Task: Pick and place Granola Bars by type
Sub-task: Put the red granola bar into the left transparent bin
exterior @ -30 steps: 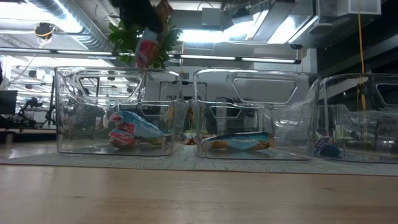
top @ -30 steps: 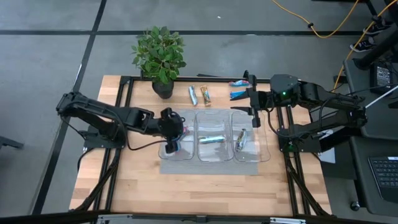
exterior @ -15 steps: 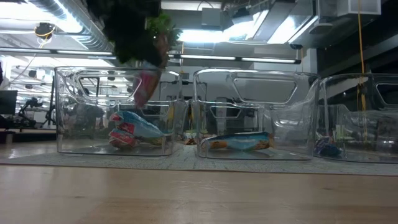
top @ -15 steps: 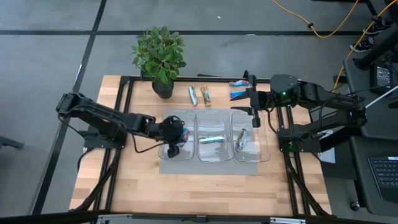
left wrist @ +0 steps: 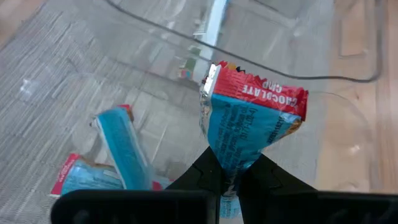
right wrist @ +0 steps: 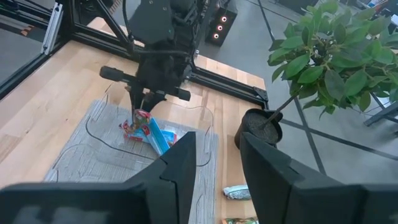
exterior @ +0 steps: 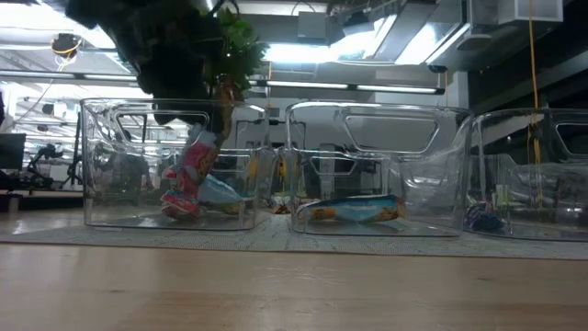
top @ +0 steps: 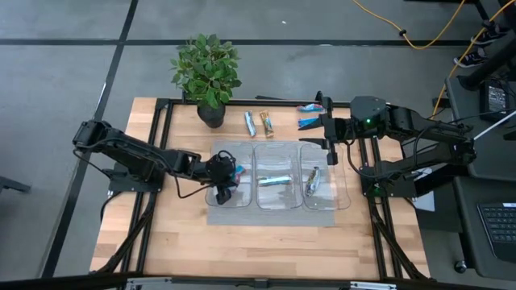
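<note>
The wooden counter (top: 169, 242) carries a grey mat (top: 270, 216) near its middle, and on the mat stand three clear bins in a row. The left hand (top: 225, 179) reaches down into the left bin (top: 216, 198), its fingers pinched together on one end of a blue-and-red granola bar (left wrist: 249, 121), which sticks out past the fingertips toward the bin floor. Two more blue-and-red bars (left wrist: 109, 158) lie on that floor just beside the held one. The middle bin (top: 276, 196) holds a single silver-blue bar (top: 272, 180), and the right bin (top: 326, 196) holds another bar (top: 311, 180). The right hand (top: 331, 143) hovers above the far rim of the right bin, fingers apart with nothing between them. Near the counter's far edge stand a potted plant (top: 207, 72) and four loose bars: a pair (top: 258, 122) beside the pot and two blue ones (top: 307, 116) closer to the right hand.
</note>
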